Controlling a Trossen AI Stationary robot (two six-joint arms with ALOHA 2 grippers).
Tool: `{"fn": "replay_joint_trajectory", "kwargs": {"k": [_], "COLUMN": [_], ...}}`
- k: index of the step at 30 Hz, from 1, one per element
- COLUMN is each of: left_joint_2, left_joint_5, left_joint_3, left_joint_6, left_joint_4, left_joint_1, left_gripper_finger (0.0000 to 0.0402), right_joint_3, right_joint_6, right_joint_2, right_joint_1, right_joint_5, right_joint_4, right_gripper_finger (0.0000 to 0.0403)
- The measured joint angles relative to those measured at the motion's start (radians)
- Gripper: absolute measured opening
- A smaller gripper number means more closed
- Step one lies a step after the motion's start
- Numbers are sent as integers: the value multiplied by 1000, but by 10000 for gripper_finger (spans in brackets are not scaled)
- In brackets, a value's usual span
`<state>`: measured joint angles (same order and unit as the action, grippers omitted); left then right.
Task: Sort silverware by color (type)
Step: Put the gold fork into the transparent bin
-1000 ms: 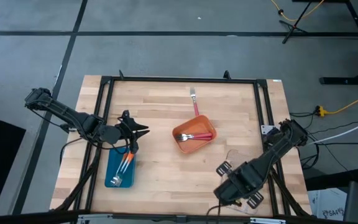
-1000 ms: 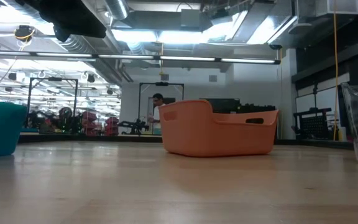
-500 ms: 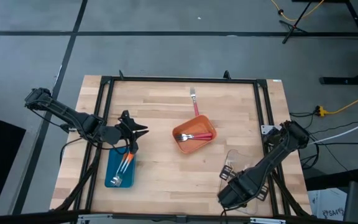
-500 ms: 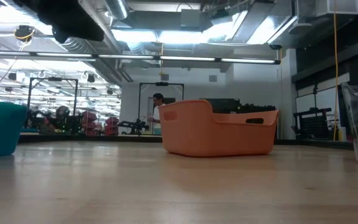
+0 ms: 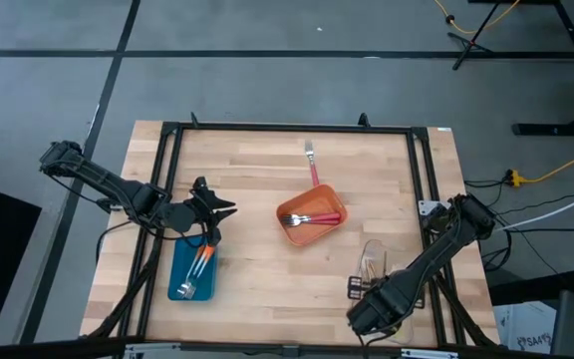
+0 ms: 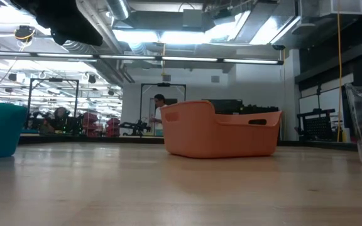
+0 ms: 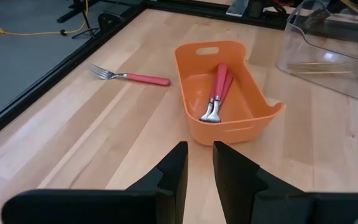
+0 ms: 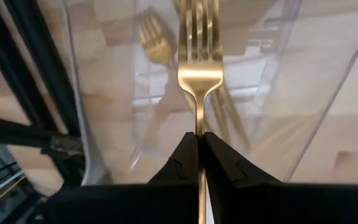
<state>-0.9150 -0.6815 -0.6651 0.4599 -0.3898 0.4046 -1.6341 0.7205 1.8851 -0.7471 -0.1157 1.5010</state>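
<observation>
Right claw (image 8: 198,146), pinching a gold fork (image 8: 198,68), has swung over the clear tray (image 5: 379,261); drop comes next, likely

Pink-handled forks: you saw one (image 5: 312,163) loose on the table, two (image 7: 216,93) in the orange tray.
Gold fork (image 8: 199,68): pinched by its handle over the clear tray.
Orange-handled forks (image 5: 200,265): in the blue tray.

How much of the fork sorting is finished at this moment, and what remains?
Mostly done. Done: pink-handled forks lie in the orange tray, orange-handled forks in the blue tray, gold forks in the clear tray. In hand: the right claw is shut on a gold fork over the clear tray. Left: one pink-handled fork lies on the table. The left claw hovers empty.
</observation>
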Motion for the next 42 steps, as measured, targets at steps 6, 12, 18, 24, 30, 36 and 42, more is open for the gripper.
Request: {"fn": "replay_joint_trajectory", "kwargs": {"k": [6, 12, 18, 24, 30, 36, 42], "left_joint_2": [0, 0, 0, 0, 0, 0, 0], "left_joint_5": [0, 0, 0, 0, -1, -1, -1], "left_joint_3": [0, 0, 0, 0, 0, 0, 0], "left_joint_6": [0, 0, 0, 0, 0, 0, 1], "left_joint_4": [-32, -40, -46, -46, -45, -45, -44], "left_joint_1": [0, 0, 0, 0, 0, 0, 0], "left_gripper_finger": [70, 70, 70, 70, 70, 70, 70], "right_joint_3": [0, 11, 77, 132, 186, 245, 295], "right_joint_6": [22, 22, 29, 77, 77, 77, 76], "right_joint_2": [0, 0, 0, 0, 0, 0, 0], "right_joint_1": [0, 1, 1, 1, 1, 1, 1], "right_joint_5": [-50, -61, -53, -41, -42, -42, -42], "right_joint_4": [-78, -125, -152, -195, -304, -372, -401], "right_gripper_finger": [1, 1, 1, 1, 1, 1, 1]}}
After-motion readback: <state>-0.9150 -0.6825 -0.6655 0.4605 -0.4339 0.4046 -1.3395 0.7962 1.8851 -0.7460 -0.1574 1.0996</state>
